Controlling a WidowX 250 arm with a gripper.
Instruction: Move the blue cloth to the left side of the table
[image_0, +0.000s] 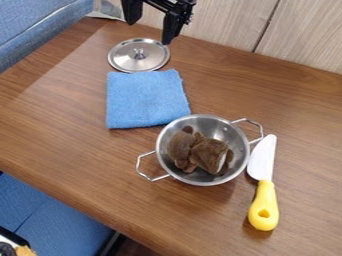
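You had the claw (149, 32) up at the top edge of the view, beyond the pot (238, 170) and off to its left. It was open, its two black fingers hanging well apart with nothing between them. The blue cloth (143, 97) lay flat on the table (73, 155), up and to the left of the pot as you looked at it, folded into a rough square. Its lower right corner came right up to the pot's rim, though you couldn't tell whether the two touched.

Past the cloth, on the side away from the pot, you had a round metal lid (120, 55) with its knob up, its near edge meeting the cloth's far edge in the view. The pot stood upright and held some brown, lumpy pieces (208, 154). One of its wire handles stuck out toward the upper right, the other toward the lower left. Just right of the pot you had a knife (264, 197), its white blade alongside the rim and its yellow handle pointing down the view. Blue seating (50, 22) showed well off to the pot's upper left, and more lay lower left, below the table's edge. A pale wood-grain panel (304, 32) stood behind the table, beyond the pot.
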